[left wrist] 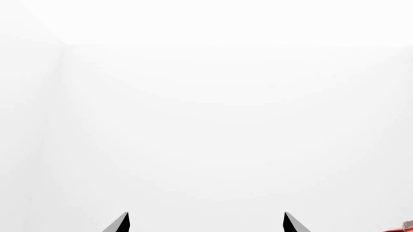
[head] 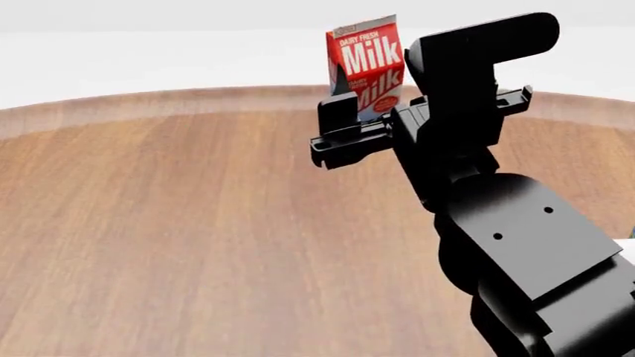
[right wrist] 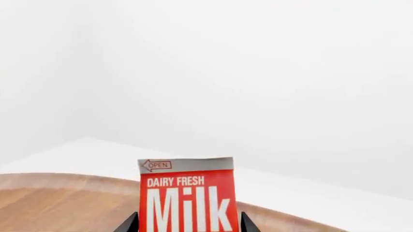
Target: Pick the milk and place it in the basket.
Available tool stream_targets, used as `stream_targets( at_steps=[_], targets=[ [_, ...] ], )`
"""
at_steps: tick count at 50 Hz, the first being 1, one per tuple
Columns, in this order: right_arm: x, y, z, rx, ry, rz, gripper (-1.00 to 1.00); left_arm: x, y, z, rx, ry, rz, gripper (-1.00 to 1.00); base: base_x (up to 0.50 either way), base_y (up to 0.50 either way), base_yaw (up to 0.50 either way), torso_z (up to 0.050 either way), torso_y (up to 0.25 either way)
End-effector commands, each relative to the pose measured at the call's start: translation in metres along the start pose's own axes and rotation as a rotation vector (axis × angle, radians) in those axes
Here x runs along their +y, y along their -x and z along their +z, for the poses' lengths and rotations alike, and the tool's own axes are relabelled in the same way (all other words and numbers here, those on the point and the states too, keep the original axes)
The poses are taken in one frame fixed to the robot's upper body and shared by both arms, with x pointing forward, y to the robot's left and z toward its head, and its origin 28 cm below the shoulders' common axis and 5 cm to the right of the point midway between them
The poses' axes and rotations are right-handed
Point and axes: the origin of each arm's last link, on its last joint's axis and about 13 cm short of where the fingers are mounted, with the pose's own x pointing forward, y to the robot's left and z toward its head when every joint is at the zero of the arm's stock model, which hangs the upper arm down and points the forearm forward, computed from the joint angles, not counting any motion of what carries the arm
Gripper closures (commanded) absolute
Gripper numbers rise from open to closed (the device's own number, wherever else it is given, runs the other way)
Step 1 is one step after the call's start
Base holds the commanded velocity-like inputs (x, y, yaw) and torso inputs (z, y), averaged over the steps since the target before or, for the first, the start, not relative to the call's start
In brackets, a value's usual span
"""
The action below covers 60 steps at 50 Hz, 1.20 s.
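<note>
**Milk carton riding high above the table**

The right pincer (head: 369, 111) is gripping the milk (head: 366, 63), its dark fingers (right wrist: 132, 223) pressing both sides of the upright carton and holding it clear above the table (head: 178, 223), near that table's far edge. The left pincer (left wrist: 205, 223) is showing only two spread black tips, nothing between them, facing blank white.

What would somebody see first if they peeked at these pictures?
The bright red milk carton, held up above the round wooden table by the right gripper. The big black robot arm fills the right side of the head view. In the right wrist view the milk sits between the finger tips, and the left wrist view shows mostly plain white.
</note>
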Motion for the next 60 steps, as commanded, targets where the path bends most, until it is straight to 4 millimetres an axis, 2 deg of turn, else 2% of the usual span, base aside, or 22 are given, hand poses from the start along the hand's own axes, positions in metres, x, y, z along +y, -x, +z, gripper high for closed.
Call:
stream_targets(
  at_steps=[1, 6, 11, 12, 14, 15, 19, 37, 44, 56, 60],
  targets=[
    [-0.006, -0.002, 0.017, -0.058, 0.078, -0.040, 1.00, 0.000, 0.000, 0.000, 0.000, 0.001, 0.000, -1.00, 0.00, 0.00, 0.00, 0.000, 0.000],
    [-0.016, -0.005, 0.041, -0.085, 0.079, -0.030, 1.00, -0.001, 0.000, -0.001, 0.000, 0.003, -0.003, -1.00, 0.00, 0.00, 0.00, 0.000, 0.002],
    [-0.030, -0.012, 0.077, -0.118, 0.085, 0.008, 1.00, 0.000, 0.000, -0.002, 0.001, 0.004, 0.000, -1.00, 0.00, 0.00, 0.00, 0.002, 0.002],
    [-0.033, -0.012, 0.089, -0.133, 0.087, 0.019, 1.00, 0.000, 0.000, -0.002, 0.002, 0.004, 0.001, -1.00, 0.00, 0.00, 0.00, 0.000, 0.000],
    [-0.037, -0.012, 0.098, -0.143, 0.097, 0.019, 1.00, 0.000, 0.000, -0.002, 0.003, 0.003, 0.004, -1.00, 0.00, 0.00, 0.00, 0.000, 0.005],
    [-0.040, -0.010, 0.108, -0.157, 0.087, 0.024, 1.00, 0.000, 0.000, -0.002, 0.003, 0.002, 0.002, -1.00, 0.00, 0.00, 0.00, 0.000, 0.000],
    [-0.049, 0.000, 0.127, -0.177, 0.097, 0.000, 1.00, 0.000, 0.000, -0.002, 0.003, 0.003, 0.002, -1.00, 0.00, 0.00, 0.00, 0.000, 0.000],
    [-0.069, 0.052, 0.179, -0.251, 0.145, -0.109, 1.00, 0.001, 0.002, -0.003, 0.011, 0.002, 0.004, -1.00, 0.00, 0.00, 0.00, 0.001, 0.002],
    [-0.076, 0.073, 0.190, -0.265, 0.169, -0.146, 1.00, 0.000, 0.001, -0.002, 0.008, 0.003, 0.005, -1.00, 0.00, 0.00, 0.00, 0.000, 0.001],
    [-0.096, 0.120, 0.212, -0.304, 0.207, -0.269, 1.00, 0.000, -0.001, -0.003, 0.007, 0.004, 0.004, -1.00, 0.00, 0.00, 0.00, 0.001, 0.002],
    [-0.100, 0.131, 0.212, -0.301, 0.203, -0.303, 1.00, 0.000, -0.001, -0.003, 0.007, 0.003, 0.004, -1.00, 0.00, 0.00, 0.00, 0.000, 0.000]
  ],
)
